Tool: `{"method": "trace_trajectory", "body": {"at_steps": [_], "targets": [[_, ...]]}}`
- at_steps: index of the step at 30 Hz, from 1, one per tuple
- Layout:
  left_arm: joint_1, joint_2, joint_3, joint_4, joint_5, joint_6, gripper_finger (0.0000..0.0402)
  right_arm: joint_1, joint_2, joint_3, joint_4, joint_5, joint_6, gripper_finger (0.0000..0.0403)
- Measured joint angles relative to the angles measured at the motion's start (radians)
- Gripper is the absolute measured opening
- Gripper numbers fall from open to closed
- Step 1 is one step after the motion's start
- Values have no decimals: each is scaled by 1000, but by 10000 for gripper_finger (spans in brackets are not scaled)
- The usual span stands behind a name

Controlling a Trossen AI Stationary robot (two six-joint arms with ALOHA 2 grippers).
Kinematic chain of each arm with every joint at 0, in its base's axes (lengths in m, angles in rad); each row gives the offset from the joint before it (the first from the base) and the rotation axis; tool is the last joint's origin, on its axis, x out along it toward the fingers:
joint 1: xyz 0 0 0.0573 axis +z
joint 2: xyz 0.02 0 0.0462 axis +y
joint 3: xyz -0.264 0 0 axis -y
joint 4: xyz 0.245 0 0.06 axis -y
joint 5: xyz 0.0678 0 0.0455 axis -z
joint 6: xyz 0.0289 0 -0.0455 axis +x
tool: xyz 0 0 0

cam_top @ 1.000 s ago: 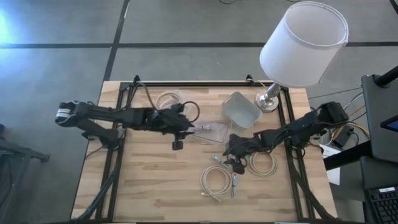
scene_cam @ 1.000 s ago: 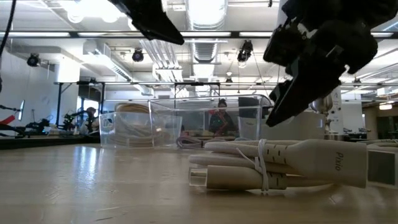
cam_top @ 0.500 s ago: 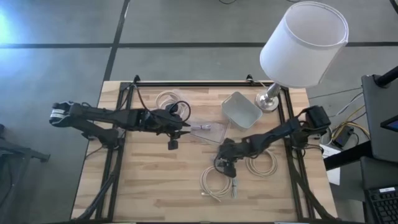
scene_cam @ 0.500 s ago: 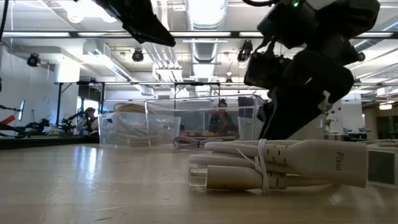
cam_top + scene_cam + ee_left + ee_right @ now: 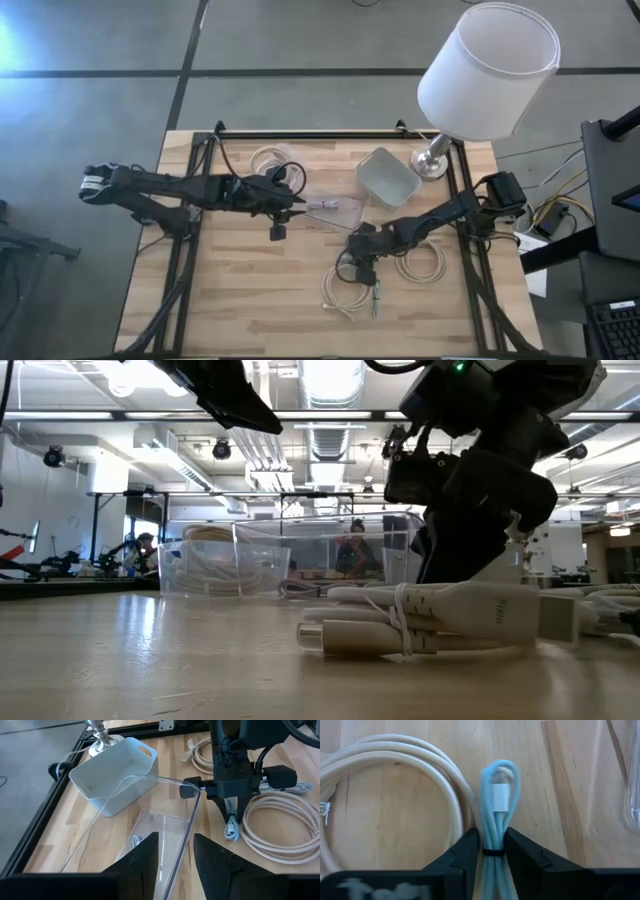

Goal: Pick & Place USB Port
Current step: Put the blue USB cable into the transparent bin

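A bundled pale USB cable (image 5: 495,820), with a white plug (image 5: 501,797) and a black tie, lies on the wooden table (image 5: 250,290) near its front (image 5: 377,295). My right gripper (image 5: 493,851) is down at it and shut on it; the low view shows the gripper (image 5: 435,570) standing behind a cream cable coil. At the table's middle stands a clear plastic box (image 5: 338,210) with a small white cable inside (image 5: 137,840). My left gripper (image 5: 303,205) reaches in from the left and is part open at the box's wall (image 5: 176,855). My left gripper has the clear box's thin side wall (image 5: 186,832) between its two fingers, coming nearly level from the table's left. Whether both pads touch the wall, I cannot tell. My right gripper pinches the cable bundle at its black tie (image 5: 493,852), one finger (image 5: 465,852) on each side. The fingers slant down from the table's right and lie across the bundle. The bundle lies flat on the table.
A white bin (image 5: 388,175) stands behind the clear box, with a table lamp (image 5: 487,70) at the far right corner. Cream cable coils lie beside the bundle (image 5: 343,290), under the right arm (image 5: 422,262) and at the far left (image 5: 270,160).
My right gripper has moved toward the table's left and near edges and come down onto the cable bundle. The bundle has slid and turned a little on the table. My left gripper has drawn slightly toward the table's left edge, the clear box going with it.
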Motion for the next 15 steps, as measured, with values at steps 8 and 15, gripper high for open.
{"method": "trace_trajectory", "body": {"at_steps": [8, 15], "targets": [[0, 0, 0, 0, 0, -2, 126, 7, -10, 24, -17, -148, 3, 35], [0, 0, -1, 0, 0, -3, 126, 7, -10, 74, -12, -204, 5, 41]]}}
